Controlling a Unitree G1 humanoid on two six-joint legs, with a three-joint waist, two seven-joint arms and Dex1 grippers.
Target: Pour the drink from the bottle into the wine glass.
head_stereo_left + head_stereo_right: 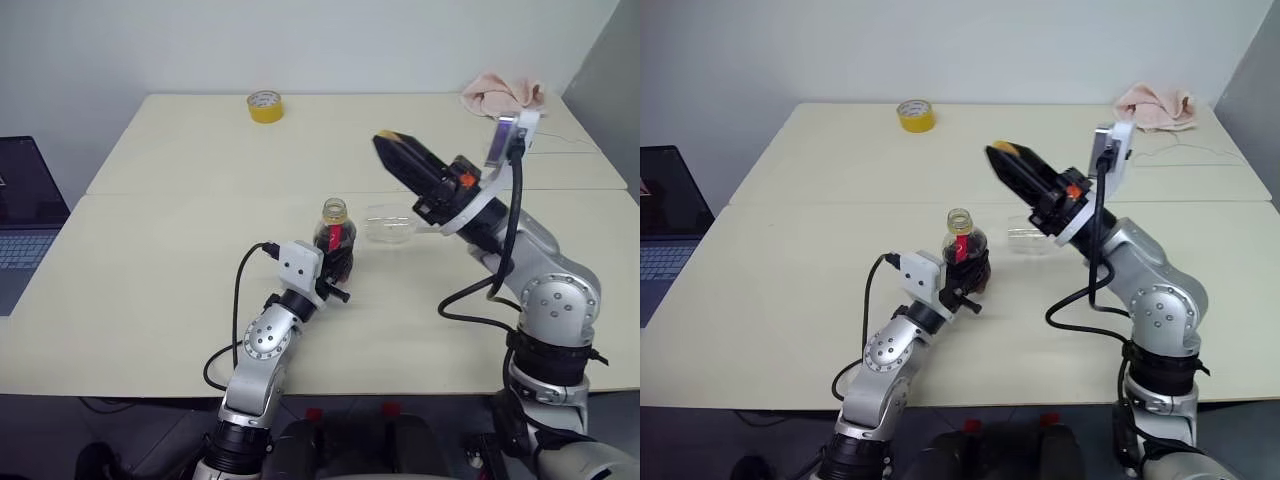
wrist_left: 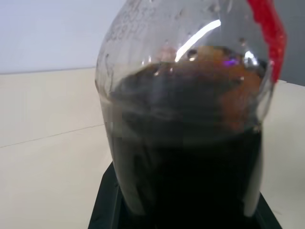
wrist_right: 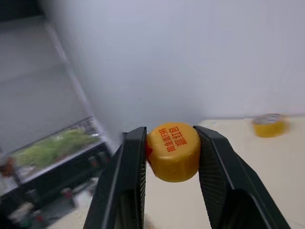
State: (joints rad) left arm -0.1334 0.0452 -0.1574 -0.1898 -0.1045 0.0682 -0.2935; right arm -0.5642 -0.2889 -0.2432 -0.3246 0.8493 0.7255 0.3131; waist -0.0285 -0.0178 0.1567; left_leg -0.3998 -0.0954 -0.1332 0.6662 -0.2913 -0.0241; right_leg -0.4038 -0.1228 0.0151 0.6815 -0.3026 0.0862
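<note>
Cap (image 3: 173, 151) is off, pinched between the right gripper (image 1: 392, 143) fingers, raised above the table (image 1: 150, 260). Left gripper (image 1: 970, 268) is clamped on the bottle (image 1: 334, 238), upright mid-table, neck open. Glass (image 1: 392, 228) looks to lie on its side just right of the bottle. Next: park the cap, sort the glass, then pour. Left wrist view shows the drink (image 2: 190, 157) level; right wrist view shows the cap grip

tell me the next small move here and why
Probably set the yellow cap down on the table. The right hand is raised and shut on it, and the bottle, held upright in the left hand, already has its mouth open. The wine glass looks to be lying on its side, so that hand must be freed to right it.
</note>
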